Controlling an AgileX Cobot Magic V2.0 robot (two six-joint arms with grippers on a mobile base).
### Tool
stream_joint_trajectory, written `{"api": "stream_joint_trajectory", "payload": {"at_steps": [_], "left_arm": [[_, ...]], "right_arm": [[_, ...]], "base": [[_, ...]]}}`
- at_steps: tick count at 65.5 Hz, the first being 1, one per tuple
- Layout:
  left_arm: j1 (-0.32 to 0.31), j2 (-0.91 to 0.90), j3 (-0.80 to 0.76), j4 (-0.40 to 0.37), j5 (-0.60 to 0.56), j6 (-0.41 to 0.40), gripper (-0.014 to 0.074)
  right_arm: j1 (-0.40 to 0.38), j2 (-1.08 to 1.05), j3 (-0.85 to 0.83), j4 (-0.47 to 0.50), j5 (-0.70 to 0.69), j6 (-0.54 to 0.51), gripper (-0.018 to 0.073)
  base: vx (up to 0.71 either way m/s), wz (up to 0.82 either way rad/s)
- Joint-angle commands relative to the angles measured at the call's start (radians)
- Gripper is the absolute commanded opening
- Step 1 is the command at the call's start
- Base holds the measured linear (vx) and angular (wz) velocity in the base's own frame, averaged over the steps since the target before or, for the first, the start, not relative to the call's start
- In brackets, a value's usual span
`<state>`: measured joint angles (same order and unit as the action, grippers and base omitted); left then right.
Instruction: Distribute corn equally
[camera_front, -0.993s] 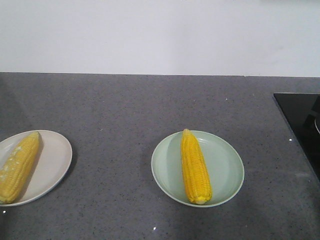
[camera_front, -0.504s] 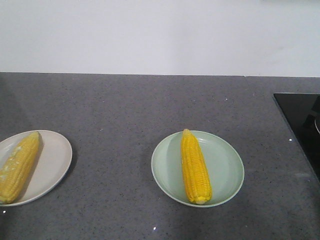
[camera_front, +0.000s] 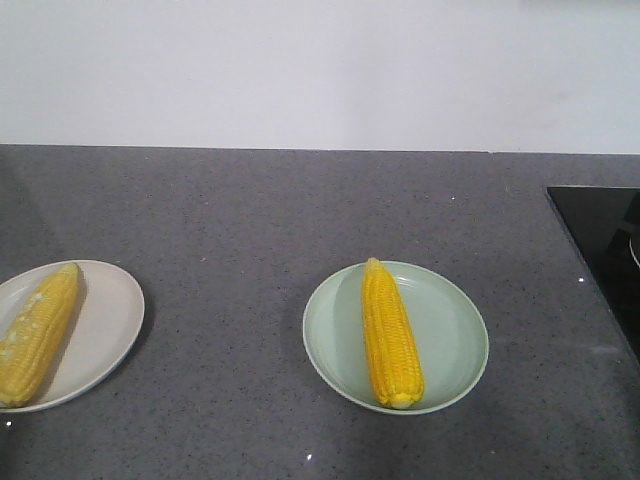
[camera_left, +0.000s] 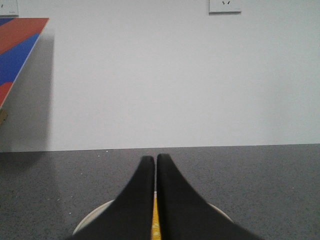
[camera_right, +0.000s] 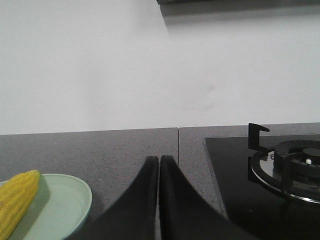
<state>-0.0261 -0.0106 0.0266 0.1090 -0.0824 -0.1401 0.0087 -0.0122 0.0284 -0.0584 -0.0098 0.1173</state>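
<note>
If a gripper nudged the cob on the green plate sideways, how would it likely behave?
The cob is round and tapered, so it would probably roll, curving toward its pointed end rather than going straight. The green plate has a raised rim that may stop it. The cob looks stiff, and its kernel rows should give some grip.

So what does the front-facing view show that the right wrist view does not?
Only the front view shows the white plate with its cob, at the left edge. Only the right wrist view shows the right claw, shut and holding nothing, and the gas burner. Both show the green plate with a yellow cob lying on it, the grey counter and the black hob.
</note>
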Motion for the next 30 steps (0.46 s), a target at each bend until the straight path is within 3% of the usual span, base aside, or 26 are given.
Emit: {"api": "stream_joint_trajectory", "payload": {"at_steps": [1,30], "left_arm": [[0.002,-0.017,0.013,-0.011,-0.077,0.0,-0.0006],[0.002,-0.017,0.013,-0.011,-0.077,0.0,-0.0006]], "right_arm": [[-0.005,-0.003,0.009,-0.003,-0.079,-0.003,-0.0011],[-0.005,-0.003,0.009,-0.004,-0.079,-0.004,-0.0011]], "base": [[0.0,0.0],[0.0,0.0]]}}
